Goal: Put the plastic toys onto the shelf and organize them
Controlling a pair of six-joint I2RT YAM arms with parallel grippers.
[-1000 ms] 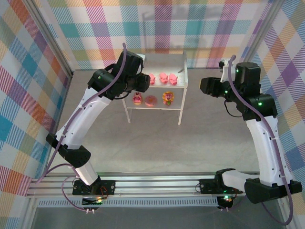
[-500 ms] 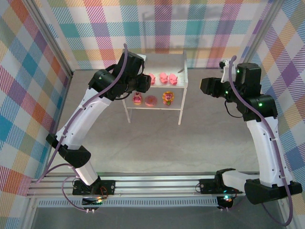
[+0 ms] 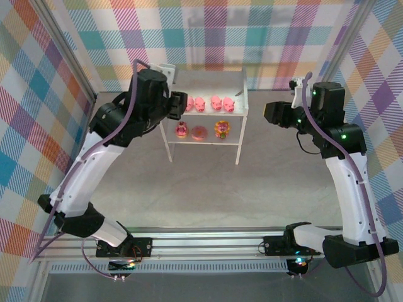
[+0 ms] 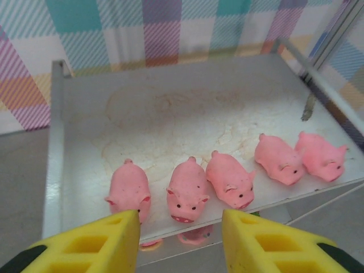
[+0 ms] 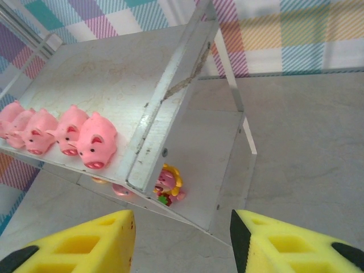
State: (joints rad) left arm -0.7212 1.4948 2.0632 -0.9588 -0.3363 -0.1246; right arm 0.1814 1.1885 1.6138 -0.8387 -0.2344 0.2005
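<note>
The white shelf point(image 3: 214, 80) stands at the back centre. Five pink pigs sit in a row along the front edge of its top tier point(image 4: 170, 114), snouts toward me; the second pig from the left and the middle pig point(image 4: 230, 180) are close in the left wrist view. On the lower tier are a pink-red figure point(image 3: 181, 130), a pink donut point(image 3: 199, 132) and a yellow-orange figure point(image 3: 221, 129). My left gripper point(image 3: 176, 104) hovers just off the shelf's left front, open and holding nothing. To the right of the shelf my right gripper point(image 3: 269, 113) is open and holds nothing.
Thin white shelf legs point(image 3: 238, 154) reach down to the grey table. Plaid walls enclose the back and both sides. The yellow-orange figure point(image 5: 169, 183) shows under the top tier's edge in the right wrist view.
My left arm has drawn back to the left, still in front of the shelf's left end, uncovering the second pig from the left. The right arm has not moved.
</note>
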